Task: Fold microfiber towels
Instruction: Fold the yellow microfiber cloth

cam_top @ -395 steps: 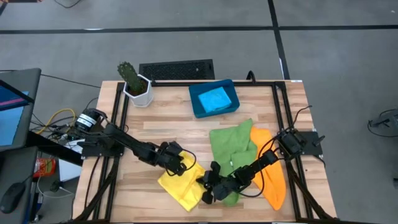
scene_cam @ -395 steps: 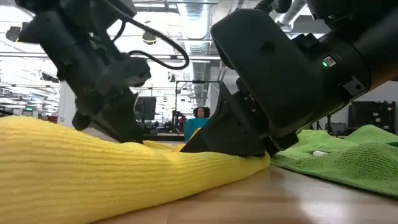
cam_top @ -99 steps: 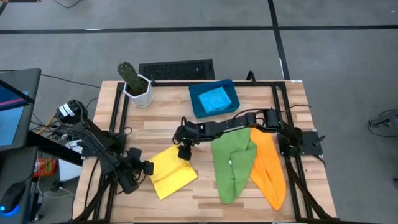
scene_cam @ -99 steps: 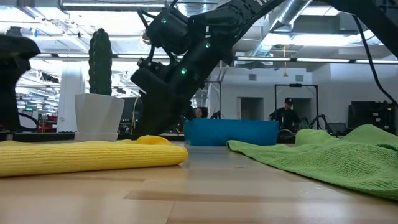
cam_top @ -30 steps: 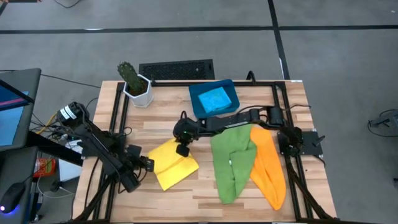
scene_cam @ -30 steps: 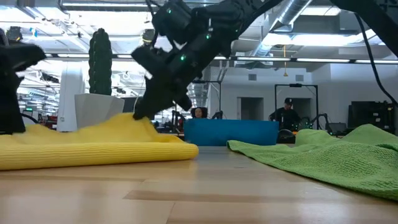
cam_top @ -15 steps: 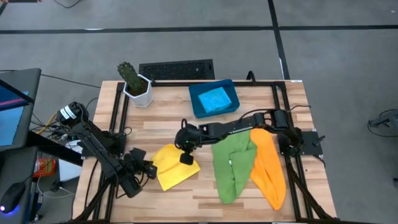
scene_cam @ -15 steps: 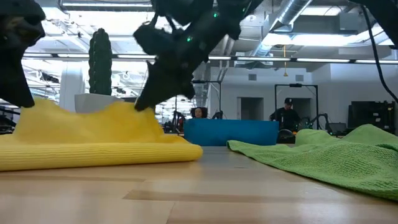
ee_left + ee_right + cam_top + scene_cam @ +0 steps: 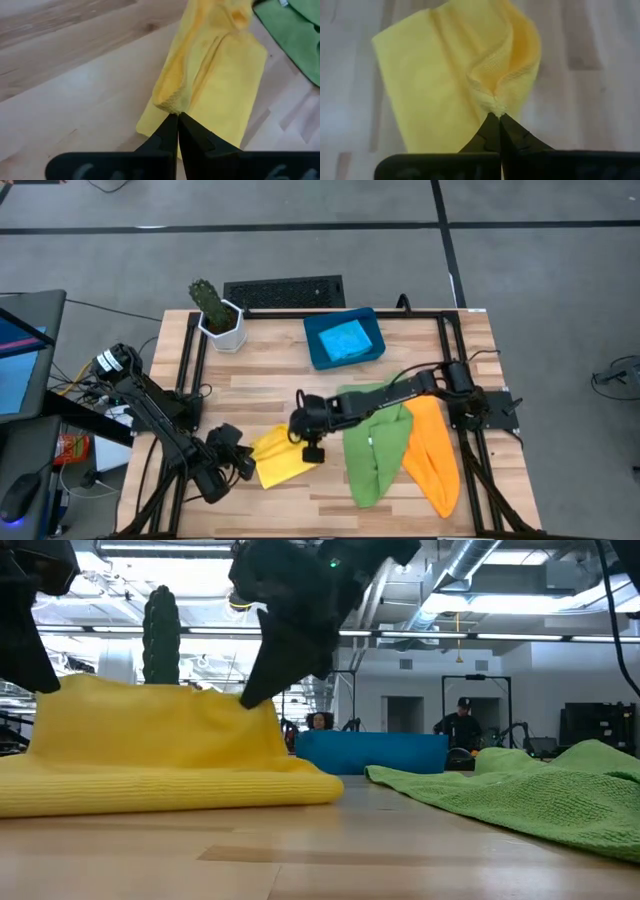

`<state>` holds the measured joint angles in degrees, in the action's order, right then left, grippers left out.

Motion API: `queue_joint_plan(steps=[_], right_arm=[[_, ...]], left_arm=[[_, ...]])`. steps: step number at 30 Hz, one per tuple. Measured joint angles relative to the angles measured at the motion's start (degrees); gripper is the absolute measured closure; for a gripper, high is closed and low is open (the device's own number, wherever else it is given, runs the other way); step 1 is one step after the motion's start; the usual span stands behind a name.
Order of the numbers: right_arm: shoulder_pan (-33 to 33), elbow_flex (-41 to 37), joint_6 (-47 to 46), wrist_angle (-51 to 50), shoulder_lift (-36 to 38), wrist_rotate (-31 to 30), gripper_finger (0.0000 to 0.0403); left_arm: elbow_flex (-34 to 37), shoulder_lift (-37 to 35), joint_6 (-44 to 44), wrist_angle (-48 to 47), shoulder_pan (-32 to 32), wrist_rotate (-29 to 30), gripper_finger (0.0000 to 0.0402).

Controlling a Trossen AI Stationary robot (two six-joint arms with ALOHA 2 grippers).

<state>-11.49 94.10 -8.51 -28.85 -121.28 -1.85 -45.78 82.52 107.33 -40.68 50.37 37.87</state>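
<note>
We saw the left gripper (image 9: 177,116) and right gripper (image 9: 496,116) each pinching a lifted edge of the yellow towel (image 9: 275,457), which hung between their closed jaws, its lower layer on the table (image 9: 260,385).

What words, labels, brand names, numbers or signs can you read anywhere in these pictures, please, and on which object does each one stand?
None can be read.
Yellow towel, held by the left tool and right tool: plain, no print.
Green towel: a small white tag, too small to read.
Blue tray, white cactus pot: no visible lettering.
Packet beside the table: print too small to read.
</note>
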Motion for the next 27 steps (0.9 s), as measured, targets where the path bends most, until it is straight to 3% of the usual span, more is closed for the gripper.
queue_joint_plan(steps=[14,27], right_arm=[[-6.25,-0.65,-4.5,-4.39,0.97,-6.03,0.0391],[-9.28,-0.63,-8.51,-6.48,1.08,-11.73,0.0386]], left_arm=[[0.0,0.0,-3.93,2.38,2.2,-0.32,0.0401],[0.0,0.96,-13.37,9.35,2.38,-0.04,0.0401]])
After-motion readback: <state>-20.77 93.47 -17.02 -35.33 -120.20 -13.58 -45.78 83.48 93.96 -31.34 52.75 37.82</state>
